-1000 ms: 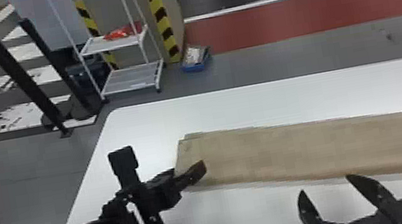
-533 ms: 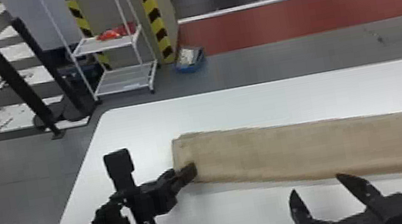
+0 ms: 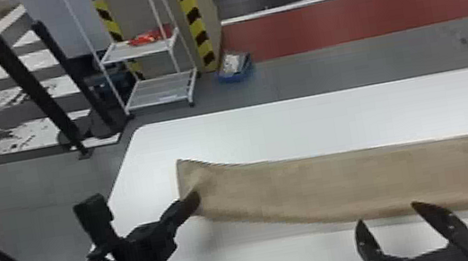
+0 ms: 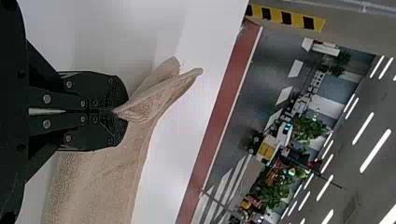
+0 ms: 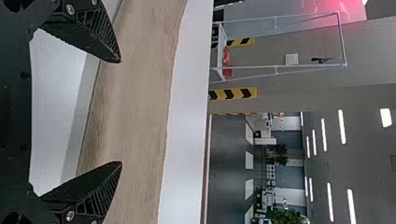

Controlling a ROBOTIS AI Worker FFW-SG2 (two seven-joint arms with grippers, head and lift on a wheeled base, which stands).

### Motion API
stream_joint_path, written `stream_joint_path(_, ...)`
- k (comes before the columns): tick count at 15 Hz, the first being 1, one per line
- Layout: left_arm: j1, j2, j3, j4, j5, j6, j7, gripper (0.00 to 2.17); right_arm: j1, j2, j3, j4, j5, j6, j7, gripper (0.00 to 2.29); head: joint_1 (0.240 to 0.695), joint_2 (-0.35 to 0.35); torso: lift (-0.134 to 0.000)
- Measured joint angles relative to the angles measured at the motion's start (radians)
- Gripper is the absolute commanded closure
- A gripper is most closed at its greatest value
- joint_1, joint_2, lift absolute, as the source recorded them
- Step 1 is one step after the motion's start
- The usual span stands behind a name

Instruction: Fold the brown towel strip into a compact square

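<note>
In the head view my left gripper point(image 3: 195, 200) is at the left end of the brown towel strip point(image 3: 328, 184), which is lifted and creased there; the rest stretches off to the right. The left wrist view has my left gripper point(image 4: 116, 111) shut on the towel's end point(image 4: 159, 95), a pinched fold standing up past the fingertips. My right gripper point(image 3: 385, 212) stands open at the strip's near edge, right of the left one. From the right wrist, the right gripper point(image 5: 121, 112) has its fingers wide apart, with the towel point(image 5: 140, 93) running past the tips, ungripped.
The strip lies on a white table point(image 3: 291, 127) whose left edge slants near my left arm. Beyond it on the floor are a white shelf rack point(image 3: 162, 89), a blue box point(image 3: 234, 66) and black posts point(image 3: 25, 81).
The left gripper has shut on the towel's left end and raised it off the table, so the towel's edge now bends upward. The right gripper remains open near the strip.
</note>
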Motion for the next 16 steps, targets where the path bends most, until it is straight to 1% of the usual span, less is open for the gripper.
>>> stream_joint_path(3, 0.020, 0.008, 0.110, 0.005, 0.006, 0.006, -0.037, 2.15, 0.000, 0.000, 0.002, 0.002, 0.000, -0.002, 0.000, 0.11, 0.695, 0.350, -0.122)
stream_joint_path(5, 0.029, 0.009, 0.166, 0.009, 0.006, 0.006, -0.042, 2.15, -0.001, 0.002, 0.003, 0.005, 0.000, -0.002, 0.000, 0.11, 0.695, 0.350, -0.122)
stream_joint_path(7, 0.031, 0.008, 0.194, -0.013, 0.014, 0.021, -0.039, 2.15, -0.003, 0.004, 0.004, 0.006, 0.000, -0.003, 0.000, 0.11, 0.695, 0.350, -0.122)
stream_joint_path(9, 0.032, 0.000, 0.191, -0.100, 0.022, 0.073, -0.017, 2.15, -0.004, 0.005, 0.005, 0.008, 0.001, -0.003, -0.001, 0.11, 0.695, 0.350, -0.122)
stream_joint_path(11, 0.032, -0.008, 0.147, -0.215, 0.030, 0.136, 0.026, 2.15, -0.004, 0.005, 0.006, 0.009, 0.002, -0.003, -0.004, 0.11, 0.695, 0.350, -0.122)
stream_joint_path(12, 0.032, -0.010, 0.106, -0.272, 0.030, 0.165, 0.060, 2.15, -0.004, 0.005, 0.006, 0.009, 0.003, -0.003, -0.006, 0.11, 0.695, 0.350, -0.122)
stream_joint_path(13, 0.030, -0.010, 0.064, -0.317, 0.025, 0.194, 0.086, 2.15, -0.003, 0.004, 0.006, 0.009, 0.003, -0.003, -0.006, 0.11, 0.695, 0.333, -0.122)
stream_joint_path(15, 0.026, -0.012, -0.057, -0.402, -0.016, 0.246, 0.139, 2.15, -0.003, 0.000, 0.005, 0.009, 0.002, -0.003, -0.008, 0.11, 0.695, 0.276, -0.122)
stream_joint_path(16, 0.022, -0.013, -0.132, -0.425, -0.055, 0.254, 0.162, 2.15, -0.003, -0.001, 0.003, 0.008, 0.002, -0.003, -0.009, 0.11, 0.695, 0.246, -0.122)
